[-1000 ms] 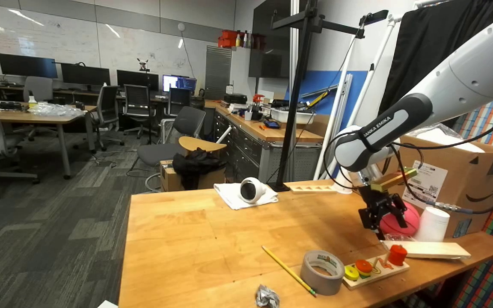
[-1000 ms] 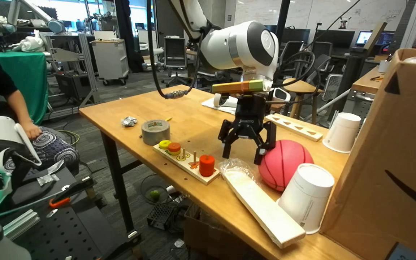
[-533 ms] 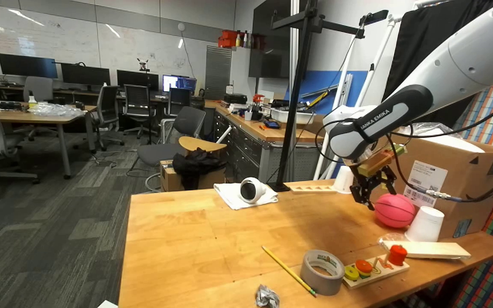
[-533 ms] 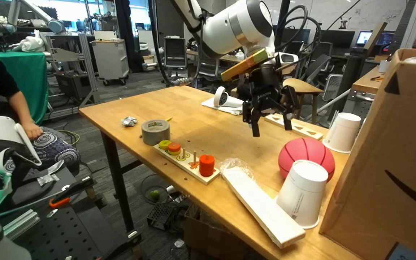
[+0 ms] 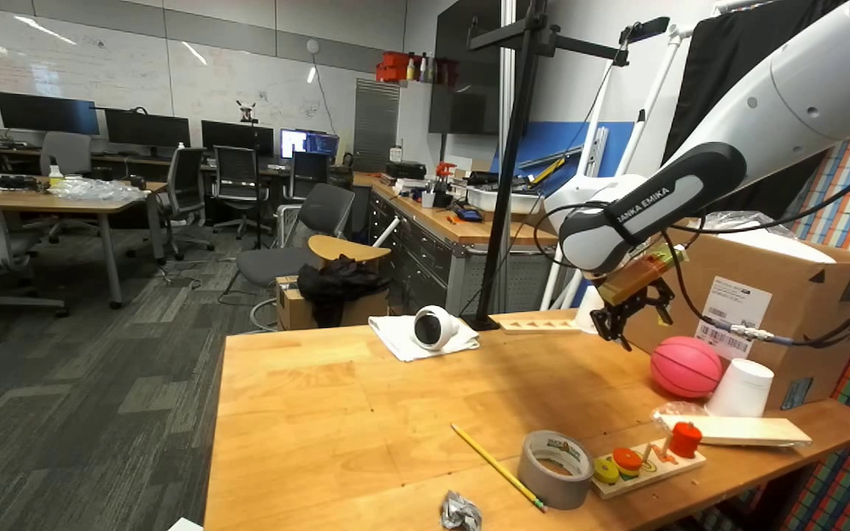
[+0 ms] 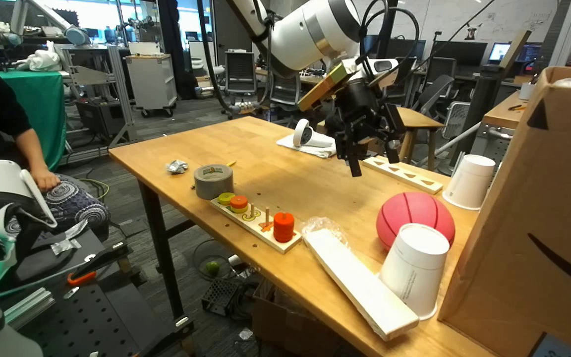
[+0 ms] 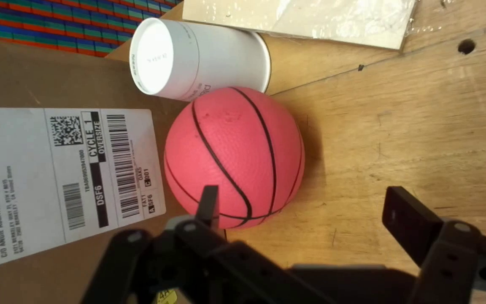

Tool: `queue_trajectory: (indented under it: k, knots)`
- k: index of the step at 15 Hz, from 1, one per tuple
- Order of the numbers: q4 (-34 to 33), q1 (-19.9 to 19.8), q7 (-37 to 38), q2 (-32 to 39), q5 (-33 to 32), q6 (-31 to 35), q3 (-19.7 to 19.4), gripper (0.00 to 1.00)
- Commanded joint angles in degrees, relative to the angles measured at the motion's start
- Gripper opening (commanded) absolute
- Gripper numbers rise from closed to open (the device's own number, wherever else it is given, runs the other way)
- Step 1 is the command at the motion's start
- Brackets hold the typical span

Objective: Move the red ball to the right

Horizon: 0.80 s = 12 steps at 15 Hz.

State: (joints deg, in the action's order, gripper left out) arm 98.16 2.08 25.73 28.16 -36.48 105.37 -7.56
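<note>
The red ball (image 6: 409,210) is pinkish red with black basketball lines. It rests on the table beside an upturned white cup and near the cardboard box; an exterior view (image 5: 686,366) shows it too. In the wrist view, the ball (image 7: 234,143) fills the middle left. My gripper (image 6: 374,164) is above the table, tilted, up and to the side of the ball, apart from it. Its jaws stand wide with nothing between them. In the wrist view, the left finger (image 7: 209,204) overlaps the ball's lower edge, and the gripper (image 7: 304,200) faces bare wood.
The white cup (image 6: 414,270) stands against the ball's near side. A wrapped wooden board (image 6: 360,282) lies beside it. The cardboard box (image 6: 528,208) walls off that side. A peg toy (image 6: 258,223), grey tape roll (image 6: 213,181), triangle-hole strip (image 6: 404,174) and another cup (image 6: 469,181) are on the table.
My gripper has lifted up and away from the ball and tilted. The ball shifted towards the box, then rolled back slightly; the cup beside it moved a little.
</note>
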Motion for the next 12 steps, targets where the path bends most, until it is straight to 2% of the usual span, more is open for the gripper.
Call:
queue_trajectory:
  k: [1,4,7,12]
  knots:
    - [3.44,0.83,-5.23,-4.48,-0.42,-0.64,1.21,1.0]
    - [4.5,1.68,-7.33,-6.23,-1.24,-1.65,1.89,1.0]
    - [7.45,1.38,-16.06,-9.23,-1.43,-0.91,3.66,1.0]
    - [12.57,-0.43,-29.04,-12.72,0.94,4.36,6.19,1.0]
